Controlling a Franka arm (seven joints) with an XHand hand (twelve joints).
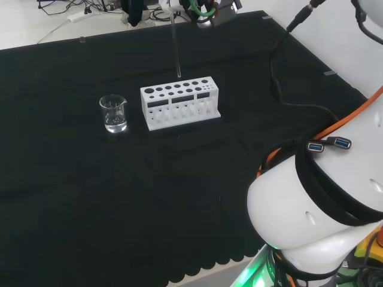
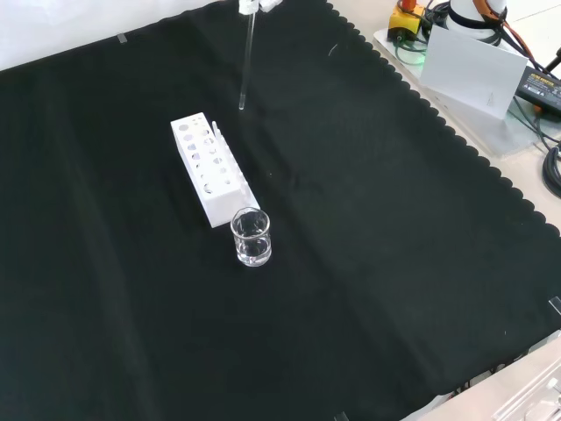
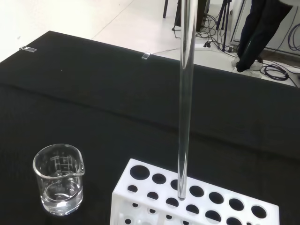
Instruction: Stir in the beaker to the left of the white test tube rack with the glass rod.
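Clear glass rod (image 1: 176, 45) hangs near-vertical from the hand (image 2: 259, 4), of which just a sliver of white fingers shows at the top edge of the front view; they appear pinched on the rod's upper end, though the grasp itself is mostly cut off by the frame. Rod's lower tip is in the air above the white test tube rack (image 1: 179, 103), clear of its holes (wrist view puts the tip (image 3: 182, 187) right over the top plate, seemingly not inside a hole). The beaker (image 1: 113, 113) stands below the hand and off to one side of the rod, just past one short end of the rack, apart from the rod and untouched. Progress, as I judge it: rod is in hand and lifted, so pick-up is done; left to do are the carry across to the beaker, the descent into it and the stirring proper. Views compared: wrist view shows a shallow pool of clear liquid in the beaker's bottom, plus its pour spout and printed scale, which the head view barely resolves. Front view shows the beaker nearly touching the rack's end; head view shows a clear gap of black cloth (image 1: 72, 197) between them, and how high the rod hangs.
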